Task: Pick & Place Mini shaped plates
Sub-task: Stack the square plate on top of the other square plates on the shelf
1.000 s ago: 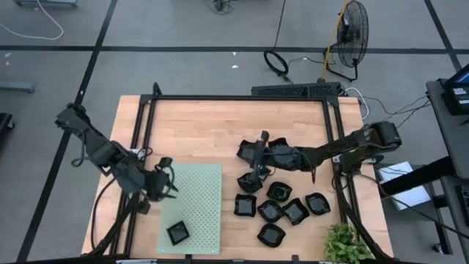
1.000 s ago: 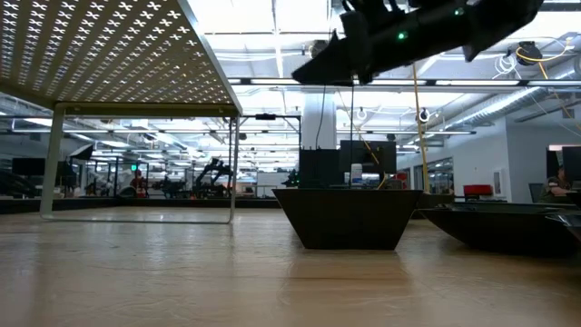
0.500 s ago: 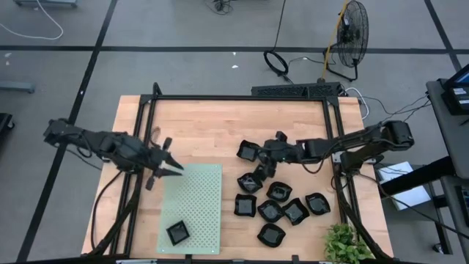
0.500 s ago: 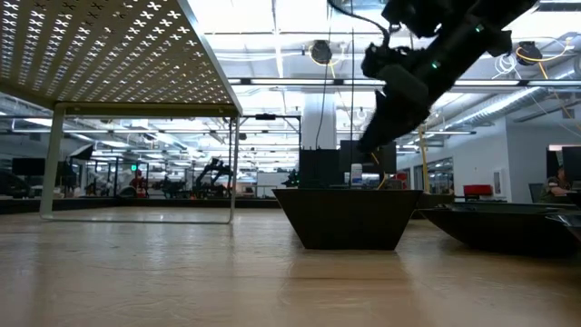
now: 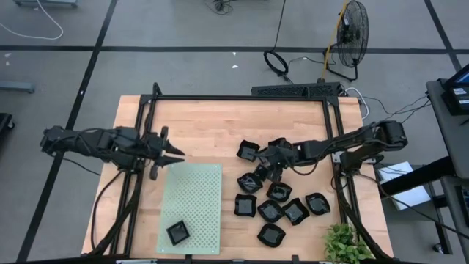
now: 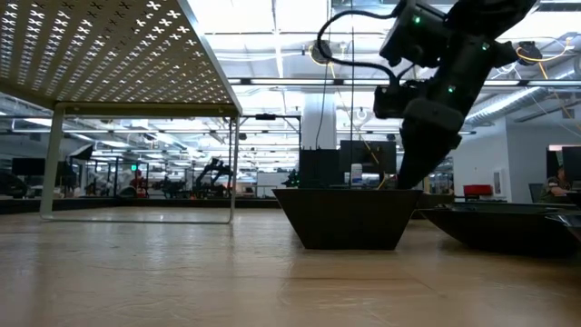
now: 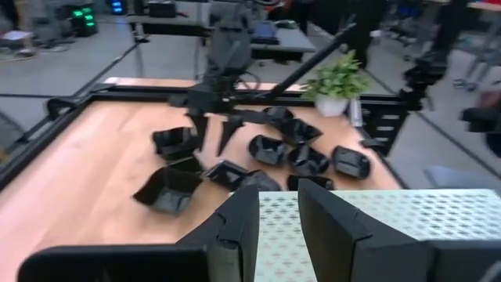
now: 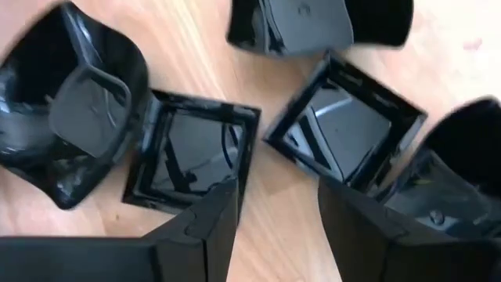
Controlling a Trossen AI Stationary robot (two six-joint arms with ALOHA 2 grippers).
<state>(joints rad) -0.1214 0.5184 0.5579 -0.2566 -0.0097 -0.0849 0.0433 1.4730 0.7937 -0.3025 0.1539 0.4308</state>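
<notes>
You are at the pick step. Your right pincer (image 5: 272, 171) hangs over the cluster of mini shaped plates (image 5: 278, 202) on the right half of the desk (image 5: 212, 125), its fingers (image 8: 205, 227) spread apart with nothing between them. In the right wrist view a square plate (image 8: 192, 160) lies just beyond one finger and a second square plate (image 8: 344, 133) just beyond the other, bare wood showing in the gap between them; a wavy-edged plate (image 8: 70, 110) sits beside the first.

One plate (image 5: 177, 233) already rests on the near end of the green perforated mat (image 5: 194, 194), so the job looks barely started, with the rest of the pile waiting.

Your left pincer (image 5: 167, 152) waits above the desk at the mat's far left corner, part open and empty.

Next, I judge you need to choose one plate and straddle a single rim before closing. The plates crowd and touch one another, so line the fingers across one wall only, or you may pinch two or nudge the neighbours.
</notes>
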